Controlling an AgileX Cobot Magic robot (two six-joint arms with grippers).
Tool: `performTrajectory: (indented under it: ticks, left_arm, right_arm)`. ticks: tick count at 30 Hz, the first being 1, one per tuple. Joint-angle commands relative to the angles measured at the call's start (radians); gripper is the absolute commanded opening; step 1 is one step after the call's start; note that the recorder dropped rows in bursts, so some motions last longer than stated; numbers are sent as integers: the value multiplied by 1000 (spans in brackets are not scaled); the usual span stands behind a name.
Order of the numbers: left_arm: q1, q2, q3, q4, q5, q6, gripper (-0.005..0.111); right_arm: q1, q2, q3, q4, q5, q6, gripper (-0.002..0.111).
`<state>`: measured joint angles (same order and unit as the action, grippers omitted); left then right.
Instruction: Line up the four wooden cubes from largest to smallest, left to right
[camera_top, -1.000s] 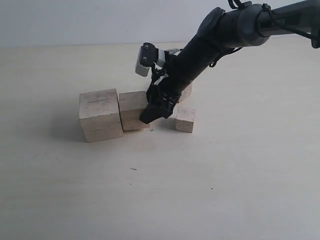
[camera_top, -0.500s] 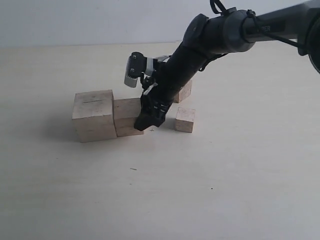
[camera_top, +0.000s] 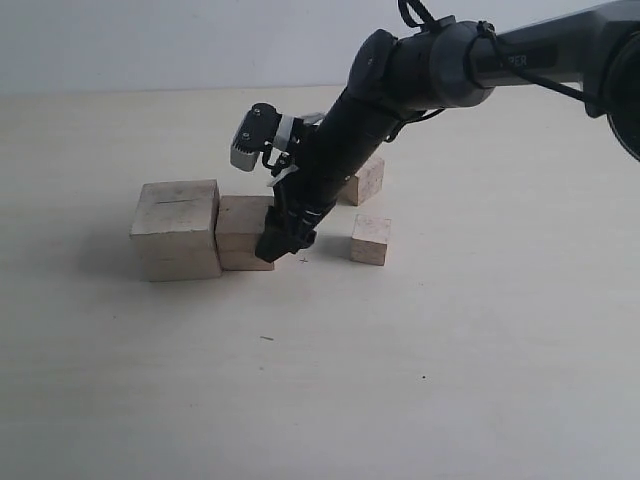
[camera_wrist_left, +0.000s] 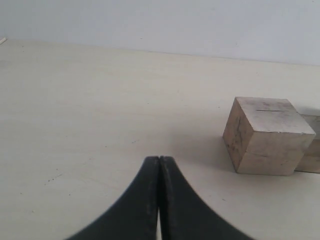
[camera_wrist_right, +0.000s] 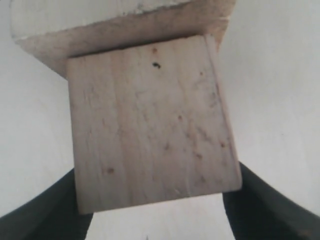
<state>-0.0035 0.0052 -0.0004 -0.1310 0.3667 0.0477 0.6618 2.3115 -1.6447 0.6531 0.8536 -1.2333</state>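
Four wooden cubes rest on the pale table. The largest cube (camera_top: 175, 230) (camera_wrist_left: 265, 135), marked by a thin dark crack on top, stands at the left. The second cube (camera_top: 240, 228) (camera_wrist_right: 150, 130) touches its right side. My right gripper (camera_top: 278, 245) (camera_wrist_right: 156, 172) is shut on this second cube, one finger on each side. In the right wrist view the largest cube (camera_wrist_right: 125, 25) lies just beyond it. The third cube (camera_top: 365, 180) sits behind the arm and the smallest cube (camera_top: 371, 240) to its right. My left gripper (camera_wrist_left: 159, 159) is shut on nothing, off to the side of the largest cube.
A pale wall rises behind the tabletop (camera_top: 300, 380). The right arm (camera_top: 430, 70) slants down from the upper right over the third cube. In the left wrist view, an edge of the second cube (camera_wrist_left: 312, 145) shows behind the largest.
The right gripper has slid left with the second cube, which has shoved the largest cube left too. The third and smallest cubes have stayed put.
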Motion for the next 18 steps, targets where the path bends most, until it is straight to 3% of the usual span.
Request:
performTrajectory:
  ticks: [1, 10, 18]
  left_arm:
    - [-7, -5, 0, -3, -8, 1, 0]
    - [-7, -5, 0, -3, -8, 1, 0]
    - [-7, -5, 0, -3, -8, 1, 0]
  right_arm:
    - [2, 27, 13, -66, 95, 31, 13]
    - [2, 27, 13, -58, 99, 31, 61]
    - [2, 17, 13, -56, 141, 31, 72]
